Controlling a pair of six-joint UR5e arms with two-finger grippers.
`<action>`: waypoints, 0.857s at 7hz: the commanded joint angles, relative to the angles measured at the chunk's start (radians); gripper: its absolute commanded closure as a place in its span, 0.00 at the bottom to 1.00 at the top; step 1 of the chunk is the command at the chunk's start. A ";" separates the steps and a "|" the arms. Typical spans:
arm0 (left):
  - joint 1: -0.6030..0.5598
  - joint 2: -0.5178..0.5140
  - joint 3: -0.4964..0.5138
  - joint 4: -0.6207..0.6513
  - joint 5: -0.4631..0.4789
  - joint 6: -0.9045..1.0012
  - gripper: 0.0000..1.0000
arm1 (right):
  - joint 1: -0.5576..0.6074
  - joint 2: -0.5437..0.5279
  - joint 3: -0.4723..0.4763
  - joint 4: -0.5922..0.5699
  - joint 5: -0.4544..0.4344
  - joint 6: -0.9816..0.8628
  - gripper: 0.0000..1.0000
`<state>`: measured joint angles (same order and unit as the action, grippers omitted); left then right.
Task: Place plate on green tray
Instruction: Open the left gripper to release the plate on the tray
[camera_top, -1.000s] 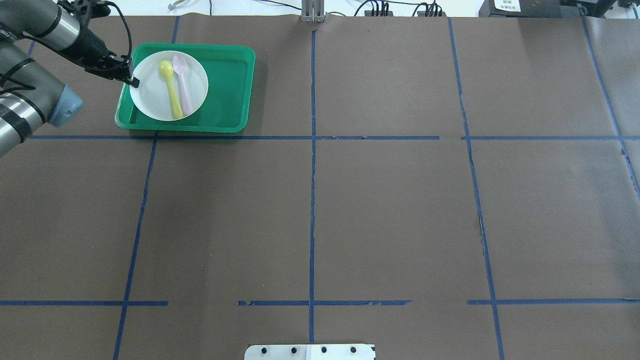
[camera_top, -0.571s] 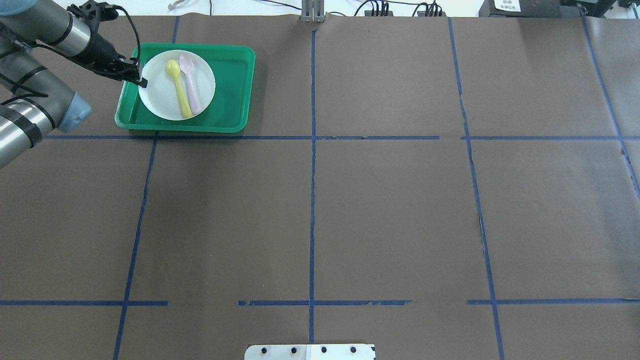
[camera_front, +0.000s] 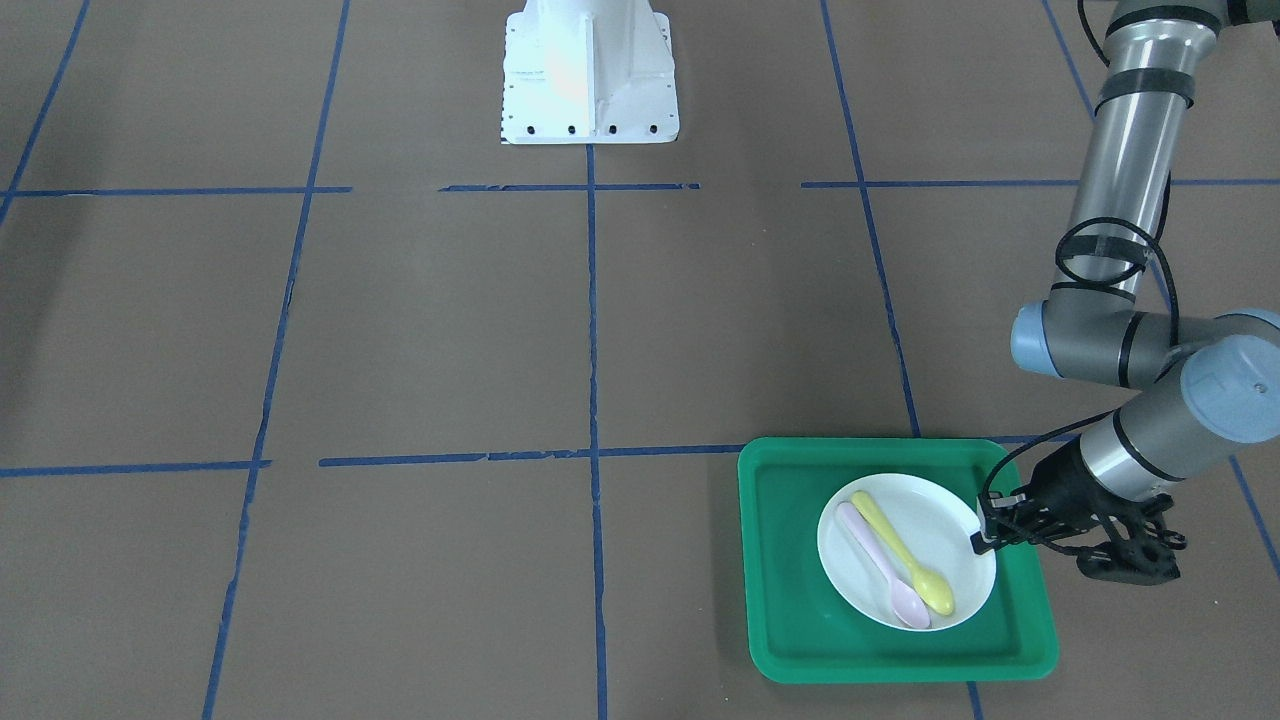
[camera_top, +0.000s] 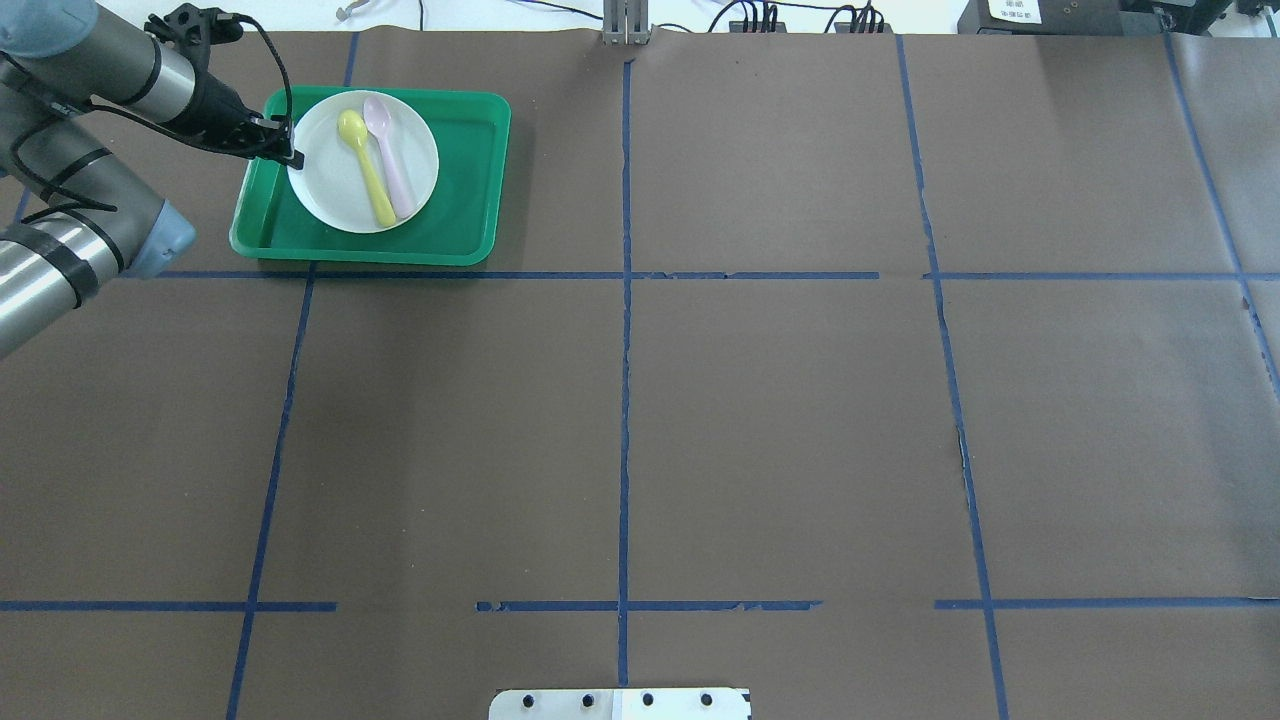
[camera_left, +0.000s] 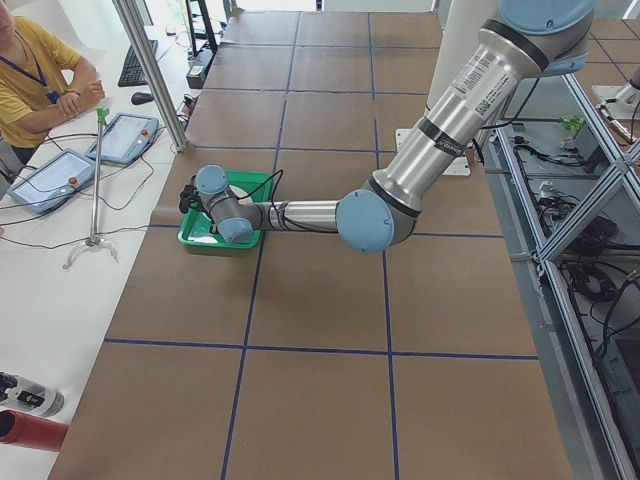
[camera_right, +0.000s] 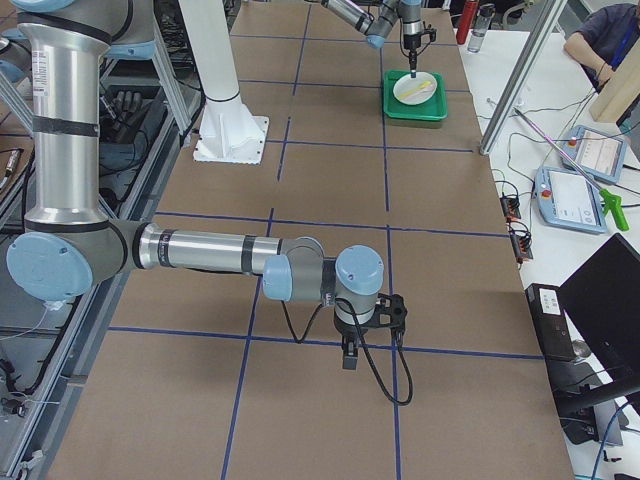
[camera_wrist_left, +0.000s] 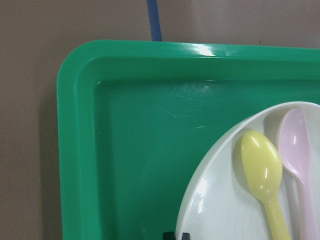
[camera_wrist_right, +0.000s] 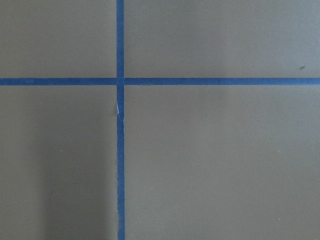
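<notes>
Tips of the left claw (camera_top: 291, 157) pinch the plate (camera_top: 325, 178) at its rim, upper left of the overhead frame, over the green tray (camera_top: 470, 180); the right claw's spread cannot be told.

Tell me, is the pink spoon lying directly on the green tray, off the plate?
No, the pink spoon lies on the plate beside the yellow spoon.

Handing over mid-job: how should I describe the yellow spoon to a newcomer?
Find the green tray at the table's far left corner in the overhead view; a round white plate is over it. Of the two spoons lying side by side on it, the yellow spoon is nearer the left gripper; the pink spoon is farther.
</notes>
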<state>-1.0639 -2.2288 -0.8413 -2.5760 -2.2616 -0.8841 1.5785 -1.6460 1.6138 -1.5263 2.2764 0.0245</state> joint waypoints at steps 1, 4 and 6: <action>0.005 0.001 0.004 -0.018 0.008 -0.007 0.84 | 0.000 0.000 0.000 0.000 0.000 0.000 0.00; 0.004 0.012 0.001 -0.041 0.001 -0.006 0.00 | 0.000 0.000 0.000 0.000 0.000 0.000 0.00; -0.017 0.169 -0.144 -0.038 -0.057 0.007 0.00 | 0.000 0.000 0.000 0.000 0.000 0.000 0.00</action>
<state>-1.0686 -2.1566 -0.8928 -2.6150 -2.2844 -0.8848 1.5785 -1.6460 1.6137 -1.5263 2.2764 0.0245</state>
